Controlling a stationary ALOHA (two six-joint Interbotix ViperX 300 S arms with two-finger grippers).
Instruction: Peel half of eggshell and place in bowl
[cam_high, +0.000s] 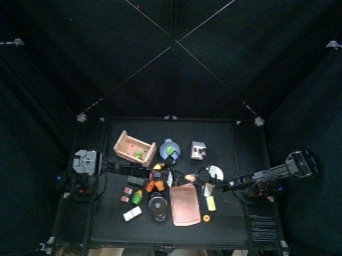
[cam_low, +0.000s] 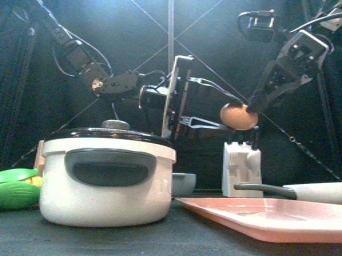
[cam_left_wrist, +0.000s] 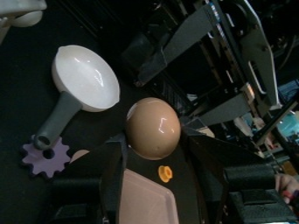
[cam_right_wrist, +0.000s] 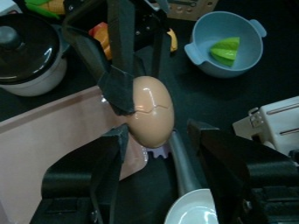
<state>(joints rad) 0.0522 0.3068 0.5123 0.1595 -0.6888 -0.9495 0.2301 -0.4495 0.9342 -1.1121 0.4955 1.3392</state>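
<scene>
With the cracked eggshell (cam_right_wrist: 149, 114) mid-frame in the right wrist view, clamped only in your left end effector (cam_right_wrist: 138, 87) while the right end effector (cam_right_wrist: 152, 171) stands apart around it, an off-centre pinch can crush it or knock it loose, short of the bowl (cam_right_wrist: 201, 35) at upper right.

Egg (cam_right_wrist: 149, 109): tan-brown, whole, fine crack lines across its middle in the right wrist view; raised in the air above the pink board (cam_right_wrist: 59, 131), long axis about level. Bowl (cam_right_wrist: 228, 44): small, round, light blue, upright, yellow-green patch inside, beyond the board's far end.
</scene>
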